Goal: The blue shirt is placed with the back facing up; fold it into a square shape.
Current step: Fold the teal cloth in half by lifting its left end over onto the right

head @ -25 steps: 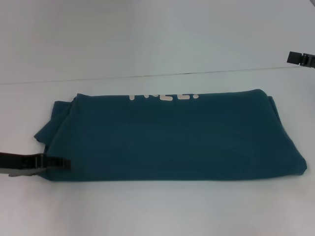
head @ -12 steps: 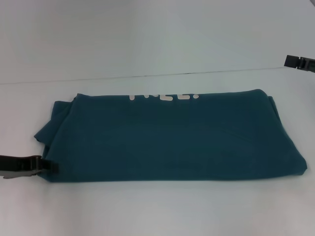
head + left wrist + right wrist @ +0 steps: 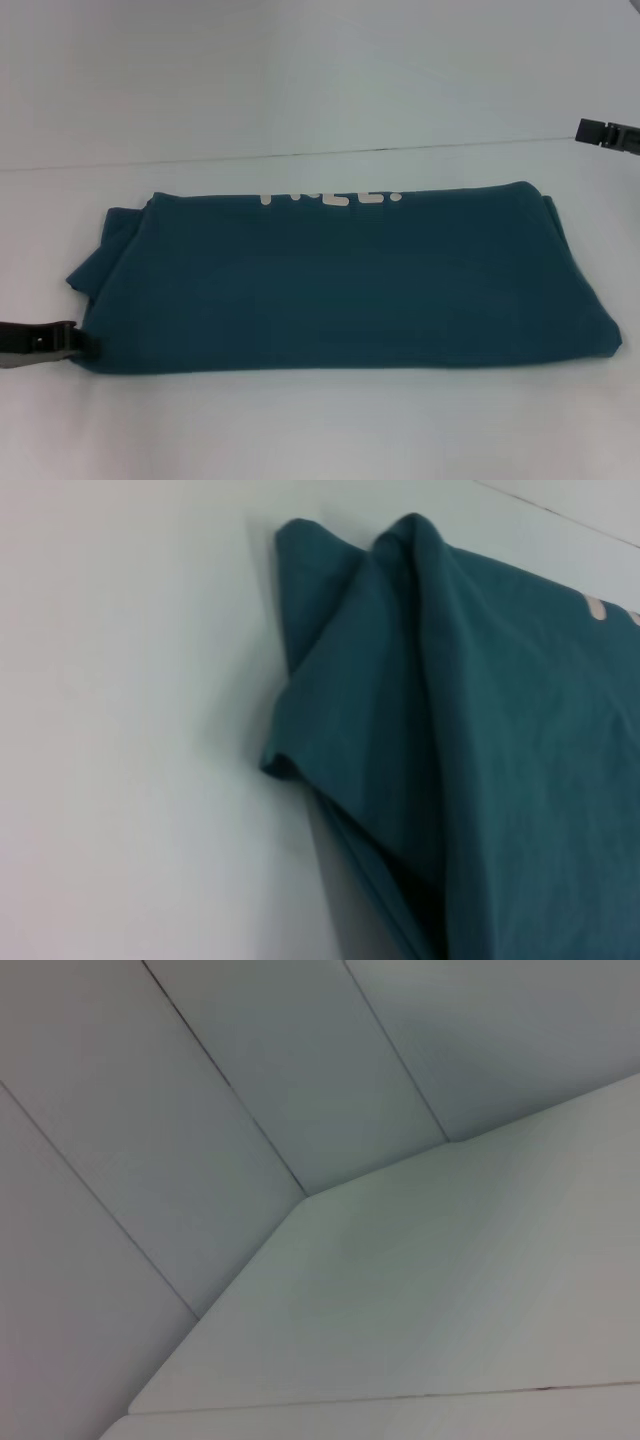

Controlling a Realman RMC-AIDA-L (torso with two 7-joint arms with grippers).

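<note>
Teal-blue knit fabric filled the middle of your head view: the blue shirt (image 3: pixel 340 275), a soft short-sleeved T-shirt, lay folded into a wide flat band on the plain white table (image 3: pixel 320 430), with a strip of white lettering (image 3: pixel 330 196) peeking out along its far edge. At the near left corner of that band you had the left gripper (image 3: pixel 70 340), a dark clamp reaching in from the frame edge, its tip at the edge of the cloth; whether it was clenched or released could not be told. The right gripper (image 3: pixel 605 132) sat far off at the right edge, above the table's back line and well apart from the shirt, its state equally unclear. In your left wrist view, the shirt's layered folds (image 3: pixel 440 730) bunched at a corner on the white surface. Your right wrist view showed only the table's pale edge and grey wall panels (image 3: pixel 200 1110).
</note>
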